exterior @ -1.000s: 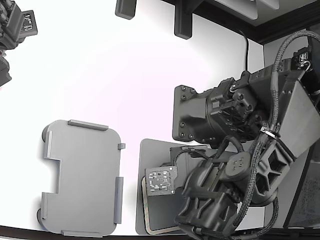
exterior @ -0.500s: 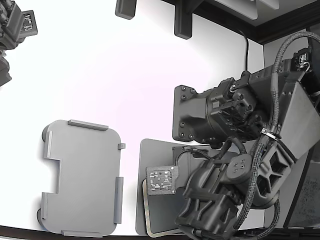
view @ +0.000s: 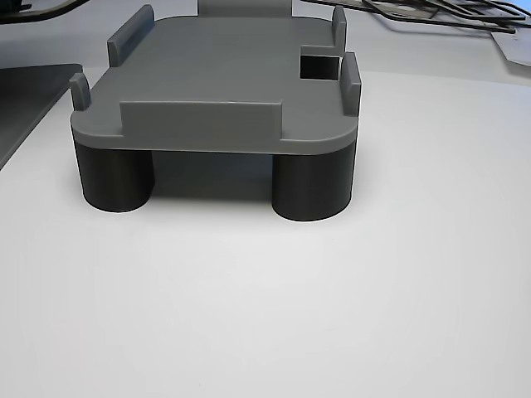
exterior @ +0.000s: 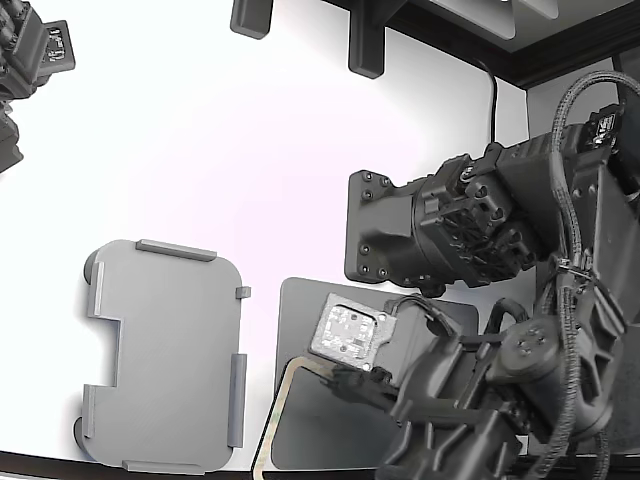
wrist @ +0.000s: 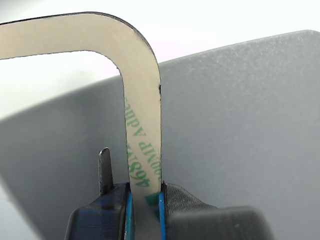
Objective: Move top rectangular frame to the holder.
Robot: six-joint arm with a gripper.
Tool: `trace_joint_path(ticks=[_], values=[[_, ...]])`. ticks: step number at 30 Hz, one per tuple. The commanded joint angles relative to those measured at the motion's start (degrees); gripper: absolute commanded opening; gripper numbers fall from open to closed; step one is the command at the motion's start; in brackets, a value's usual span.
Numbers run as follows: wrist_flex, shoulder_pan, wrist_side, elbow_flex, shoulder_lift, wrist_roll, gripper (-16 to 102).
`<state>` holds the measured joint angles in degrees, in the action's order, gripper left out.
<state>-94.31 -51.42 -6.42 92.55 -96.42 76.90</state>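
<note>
White table (exterior: 200,130): grey holder (exterior: 165,355), dark grey mat (exterior: 310,420) side by side.

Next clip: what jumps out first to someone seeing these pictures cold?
The gripper pinching one side of the thin beige frame, raised off the dark grey mat at the exterior view's lower middle. To its left in that view, the light grey holder stands bare on dark round legs.

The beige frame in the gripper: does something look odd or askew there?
Slightly. The gripper pinches the frame on one side strip only, so the frame hangs tilted, partly off the dark mat toward the holder. No damage is visible.
</note>
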Motion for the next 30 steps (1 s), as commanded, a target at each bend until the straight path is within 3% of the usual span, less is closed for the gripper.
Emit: trace_joint_path(ticks=[1, 10, 30], values=[[-0.62, 1.14, -1.76, -9.67, -0.26, 16.52, -11], [-0.62, 6.50, -6.42, -16.08, 5.27, 37.27, -11], [-0.53, 19.42, -2.55, -21.97, 16.96, 47.46, -11]])
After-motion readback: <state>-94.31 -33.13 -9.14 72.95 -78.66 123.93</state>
